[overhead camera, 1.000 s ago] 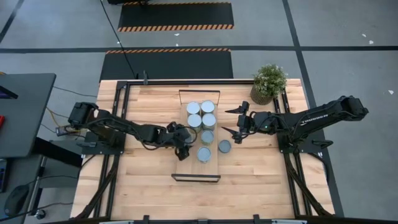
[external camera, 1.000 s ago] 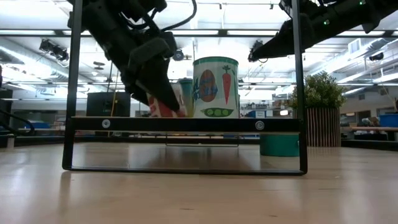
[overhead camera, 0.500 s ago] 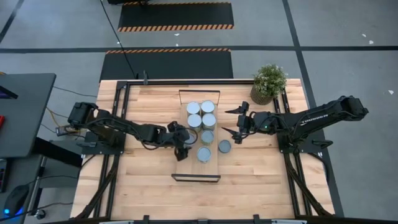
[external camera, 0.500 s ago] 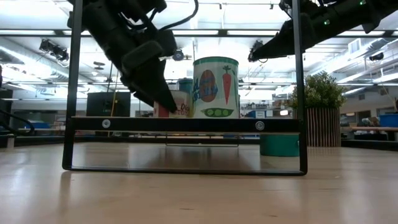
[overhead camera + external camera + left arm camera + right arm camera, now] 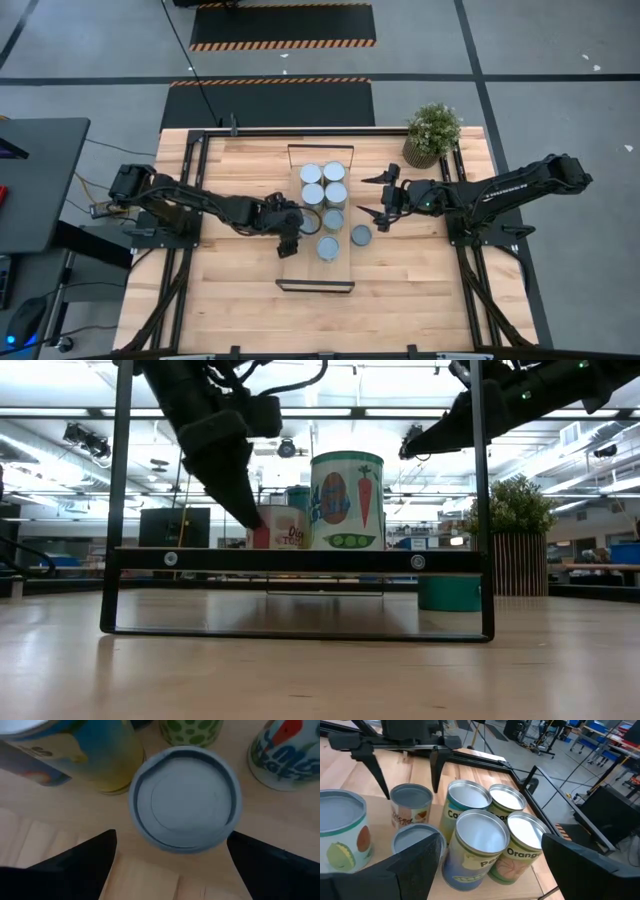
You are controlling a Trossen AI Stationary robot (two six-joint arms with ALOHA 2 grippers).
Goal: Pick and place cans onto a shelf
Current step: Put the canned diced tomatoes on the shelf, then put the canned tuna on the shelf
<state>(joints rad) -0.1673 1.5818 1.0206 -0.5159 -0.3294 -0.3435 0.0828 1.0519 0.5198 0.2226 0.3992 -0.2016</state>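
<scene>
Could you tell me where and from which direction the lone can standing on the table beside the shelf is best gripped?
Probably from straight above, with the fingers closing across its round side wall just under the rim. The can stands upright on the table, just off the shelf, its other sides free. The right gripper, open, hovers closest; the left gripper is open at the shelf's other side.

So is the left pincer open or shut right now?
Open. The left pincer shows its two dark fingers spread wide apart on either side of a can, touching nothing; the high view places it beside the shelf.
</scene>
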